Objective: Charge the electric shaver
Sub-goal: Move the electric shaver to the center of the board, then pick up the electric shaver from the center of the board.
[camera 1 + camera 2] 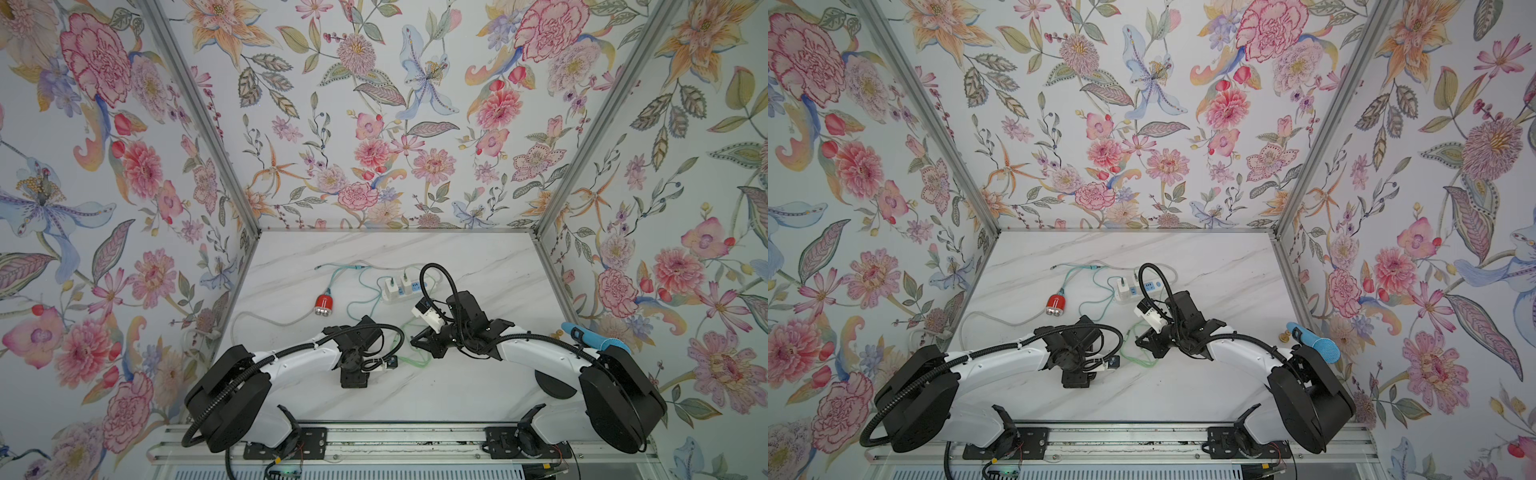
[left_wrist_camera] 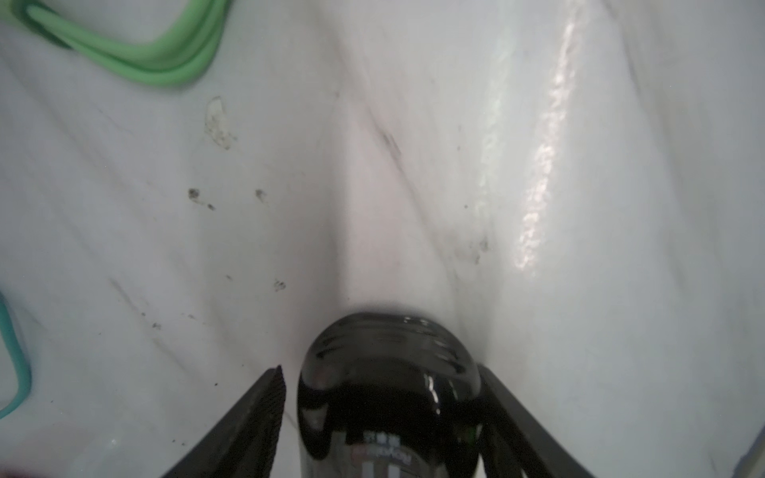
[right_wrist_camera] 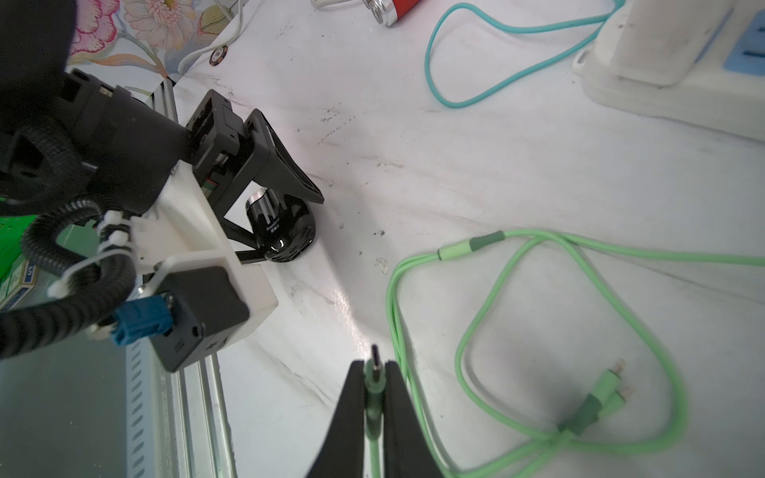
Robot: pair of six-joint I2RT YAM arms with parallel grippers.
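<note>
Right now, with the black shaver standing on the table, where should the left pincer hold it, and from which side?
Grip the black shaver on its narrower neck, above the wide rounded end that rests on the table. Come down from above along its length, as the left pincer now straddles it. The neck looks slimmer and straighter, so the grip should slip less there.

this was a robot test cell dressed up as a home, not a real room. three flat panels of pastel floral wallpaper [image 1: 374, 124] met at bare aluminium corner posts [image 1: 200, 116] and boxed in a white marble-look tabletop [image 1: 415, 399]. a slotted aluminium rail [image 1: 395, 440] along the front edge carried the bases of two white-and-black robot arms [image 1: 291, 361]. a white plastic power strip [image 1: 397, 296] lay on the top.
</note>
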